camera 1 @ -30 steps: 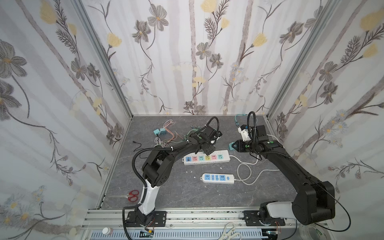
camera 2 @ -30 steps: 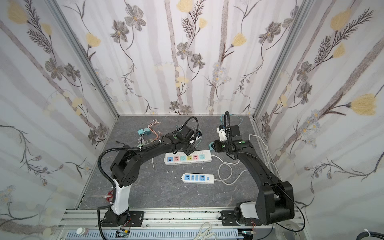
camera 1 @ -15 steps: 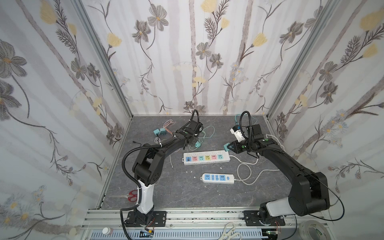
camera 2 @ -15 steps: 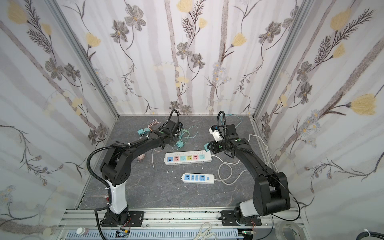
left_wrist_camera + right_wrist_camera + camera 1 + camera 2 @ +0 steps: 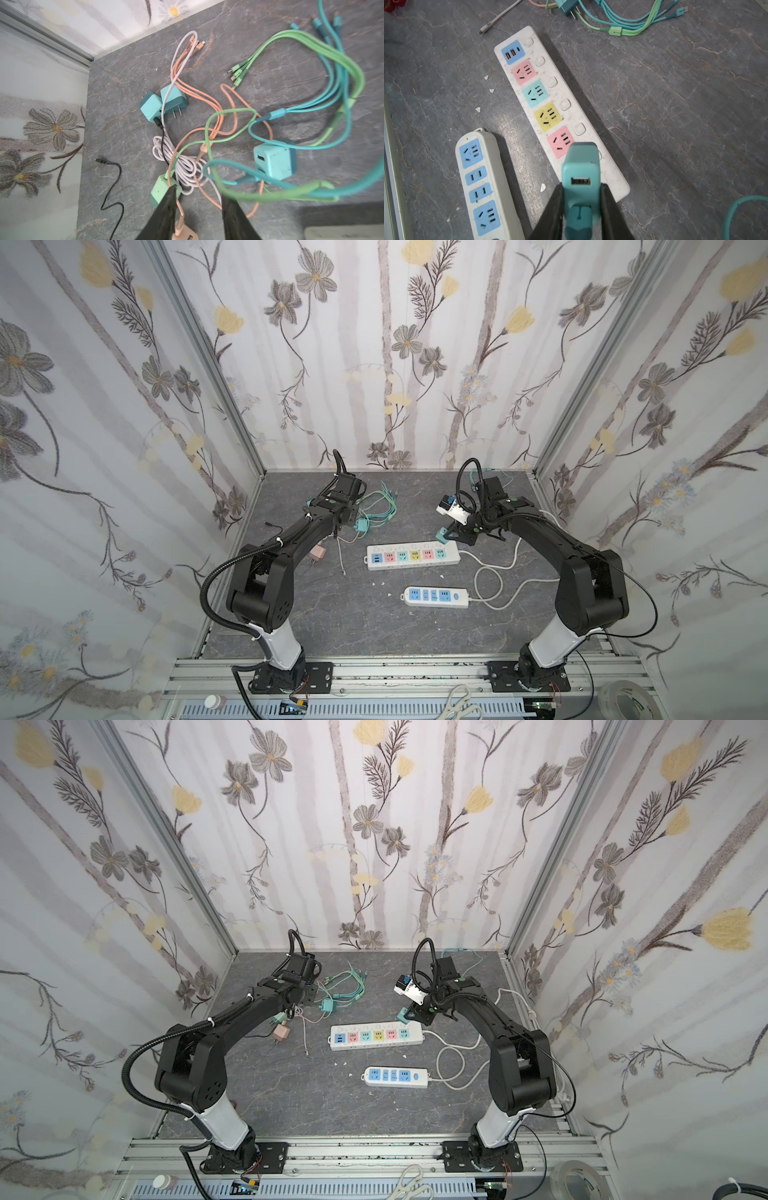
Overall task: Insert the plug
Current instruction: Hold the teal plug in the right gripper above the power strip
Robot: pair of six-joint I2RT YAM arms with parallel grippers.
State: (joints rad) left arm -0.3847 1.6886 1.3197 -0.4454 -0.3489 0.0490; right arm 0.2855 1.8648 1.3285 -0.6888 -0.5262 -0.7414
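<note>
1. The right gripper is pinching the teal plug by its sides. The USB port faces my wrist camera, so the prongs are hidden behind the plug's own body.
2. In both top views the plug hangs at the 3 o'clock end of the long power strip. In the right wrist view it covers the last socket there. I cannot tell whether the prongs touch the strip.
3. The left gripper has its fingers spread, with nothing clamped between them. A blurred green cable crosses one fingertip. I cannot tell whether it is hooked on or only passing in front.
4. A green charger is partly behind the other finger. A pink charger is cut off by the frame edge.
5. The cable tangle sits at 10 o'clock from the long strip. It includes a teal cube charger, two teal chargers touching side by side, a white coil and overlapping orange leads.
6. The short power strip lies at 5 o'clock from the long one, apart from it. One end is cut off in the right wrist view.
7. White cords loop at 4 o'clock.
</note>
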